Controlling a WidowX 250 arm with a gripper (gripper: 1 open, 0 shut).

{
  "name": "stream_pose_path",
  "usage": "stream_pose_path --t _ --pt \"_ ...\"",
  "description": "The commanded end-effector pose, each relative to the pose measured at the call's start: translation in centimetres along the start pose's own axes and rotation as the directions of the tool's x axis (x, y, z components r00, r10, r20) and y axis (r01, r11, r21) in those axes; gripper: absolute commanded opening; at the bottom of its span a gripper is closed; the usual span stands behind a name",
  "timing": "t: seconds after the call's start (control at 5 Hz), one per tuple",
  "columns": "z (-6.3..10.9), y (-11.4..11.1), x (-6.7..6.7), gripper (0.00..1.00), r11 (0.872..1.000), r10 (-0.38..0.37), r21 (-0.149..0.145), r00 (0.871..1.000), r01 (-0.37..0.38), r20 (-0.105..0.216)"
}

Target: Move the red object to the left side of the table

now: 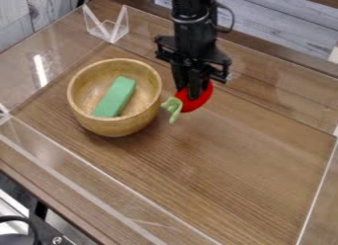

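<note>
The red object (195, 99), a small toy fruit with a light green leafy stem (172, 109), hangs just above the table (238, 180), close to the right rim of the wooden bowl. My gripper (193, 91) comes down from the black arm at the top and is shut on the fruit's upper part. The stem sticks out down and to the left of the fingers. Part of the fruit is hidden between the fingers.
A round wooden bowl (87, 116) holding a green rectangular block (115, 96) stands left of centre. Low clear acrylic walls (79, 175) border the tabletop. A clear folded stand (106, 25) sits at the back left.
</note>
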State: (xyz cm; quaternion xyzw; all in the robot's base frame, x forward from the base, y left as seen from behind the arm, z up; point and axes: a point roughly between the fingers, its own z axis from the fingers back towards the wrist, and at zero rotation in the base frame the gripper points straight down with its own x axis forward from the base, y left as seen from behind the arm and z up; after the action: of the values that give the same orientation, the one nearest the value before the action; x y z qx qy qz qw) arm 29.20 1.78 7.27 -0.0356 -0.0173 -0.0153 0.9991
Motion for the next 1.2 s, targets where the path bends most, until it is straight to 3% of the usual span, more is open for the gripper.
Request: stream_pose_path --t 0.0,0.2,0.4,0.6,1.0 --pt "1.1 -1.6 1.3 0.00 0.998 -0.060 0.002 0.997 0.060 0.048" --pt "0.8 -3.7 1.4 1.00 0.993 -0.114 -0.008 0.993 0.115 0.041" --pt "-1.4 -4.6 1.8 0.00 0.993 -0.116 -0.011 0.993 0.117 0.034" --pt "-2.1 -3.4 2.0 0.00 0.996 -0.084 -0.009 0.996 0.084 0.043" --pt "-0.9 -3.4 2.0 0.00 0.990 -0.134 -0.037 0.989 0.137 0.067"
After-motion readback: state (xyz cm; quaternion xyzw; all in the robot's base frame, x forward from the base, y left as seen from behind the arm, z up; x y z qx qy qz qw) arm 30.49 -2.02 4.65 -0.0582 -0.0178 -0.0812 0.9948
